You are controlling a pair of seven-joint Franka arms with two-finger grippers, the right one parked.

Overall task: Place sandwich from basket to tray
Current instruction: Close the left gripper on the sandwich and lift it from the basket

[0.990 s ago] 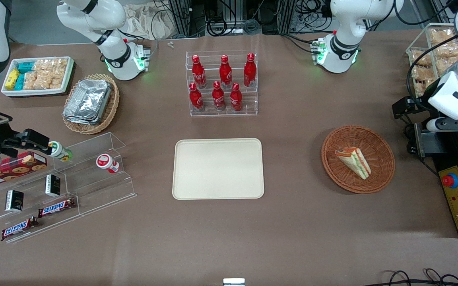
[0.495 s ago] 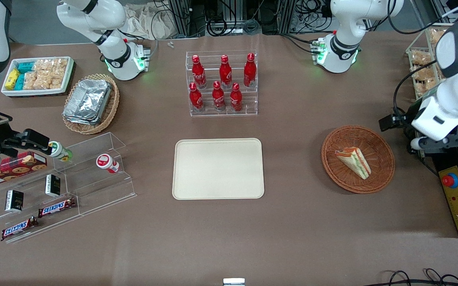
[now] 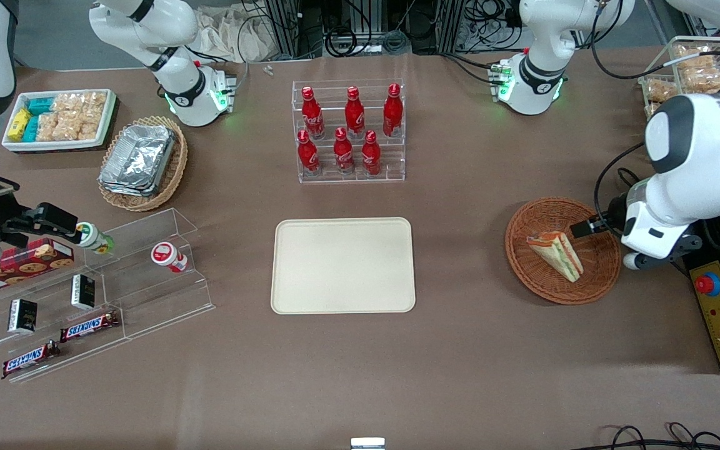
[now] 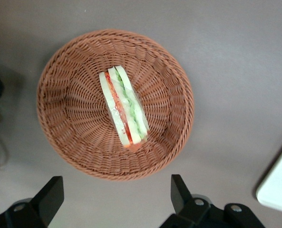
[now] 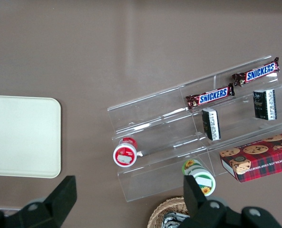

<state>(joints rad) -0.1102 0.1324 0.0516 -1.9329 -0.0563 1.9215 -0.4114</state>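
Observation:
The sandwich (image 3: pixel 556 254), a wrapped white wedge with green, orange and red layers, lies in the reddish-brown wicker basket (image 3: pixel 597 275). In the left wrist view the sandwich (image 4: pixel 124 107) lies on its side in the middle of the basket (image 4: pixel 60 128). My left gripper (image 3: pixel 636 251) hovers above the table just outside the basket's rim, toward the working arm's end. Its fingers (image 4: pixel 52 193) stand wide open and empty, and the gripper (image 4: pixel 114 195) is apart from the basket. The cream tray (image 3: pixel 342 265) lies empty at the table's middle; a corner (image 4: pixel 279 186) of it shows in the wrist view.
A clear rack of red bottles (image 3: pixel 350 131) stands farther from the front camera than the tray. A yellow control box with a red button (image 3: pixel 719 309) and a clear bin of snacks (image 3: pixel 691 72) lie at the working arm's end. A clear stepped shelf (image 3: pixel 97 287), foil-container basket (image 3: pixel 142 161) and white snack tray (image 3: pixel 60 119) lie at the parked arm's end.
My left arm has swung in from the table's end toward the basket and come nearer to the front camera; the gripper now hovers by the basket's rim. The sandwich has not moved.

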